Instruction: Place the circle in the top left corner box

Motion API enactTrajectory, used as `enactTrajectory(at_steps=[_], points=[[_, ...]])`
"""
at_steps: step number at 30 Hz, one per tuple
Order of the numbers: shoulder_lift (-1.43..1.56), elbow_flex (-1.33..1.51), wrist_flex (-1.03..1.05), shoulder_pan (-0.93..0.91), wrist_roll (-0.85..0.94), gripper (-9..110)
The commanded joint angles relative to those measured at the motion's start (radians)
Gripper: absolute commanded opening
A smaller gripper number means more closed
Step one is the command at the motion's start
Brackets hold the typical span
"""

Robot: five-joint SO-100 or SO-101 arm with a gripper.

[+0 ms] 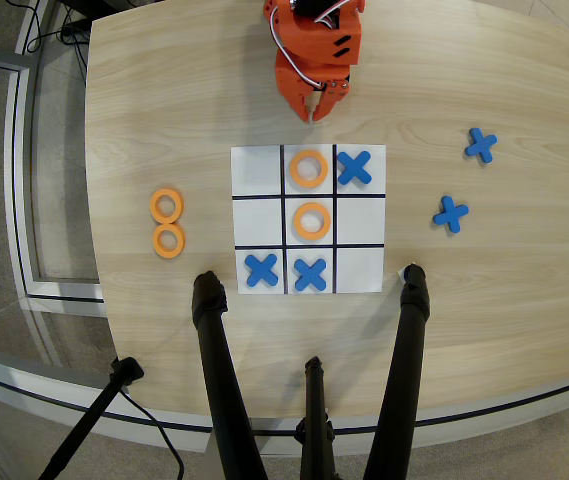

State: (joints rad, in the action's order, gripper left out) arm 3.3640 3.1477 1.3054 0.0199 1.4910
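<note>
Rings point(309, 169) number four, blue crosses point(354, 168) five; tool point(319, 112) clenched, empty.

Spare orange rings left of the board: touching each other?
Touching. The overhead view shows the upper ring and the lower ring stacked edge to edge, rims meeting with no wood visible between them, left of the board.

Lab: tripod legs point(222, 380), cables point(34, 25)
</note>
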Motion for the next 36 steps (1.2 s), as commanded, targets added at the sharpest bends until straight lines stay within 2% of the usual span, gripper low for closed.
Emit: enactTrajectory(at_steps=[1,13,17,23,36], points=[[-0.044,-0.014,0.002,-0.048,0.028,3],[-0.054,-0.026,0.002,-0.052,0.032,4],[-0.146,-0.135,-0.02,-0.084,0.04,8],[-0.483,-0.428,-0.097,-0.209,0.081,13],[-1.373,-0.977,-0.591,-0.474,0.086,15]])
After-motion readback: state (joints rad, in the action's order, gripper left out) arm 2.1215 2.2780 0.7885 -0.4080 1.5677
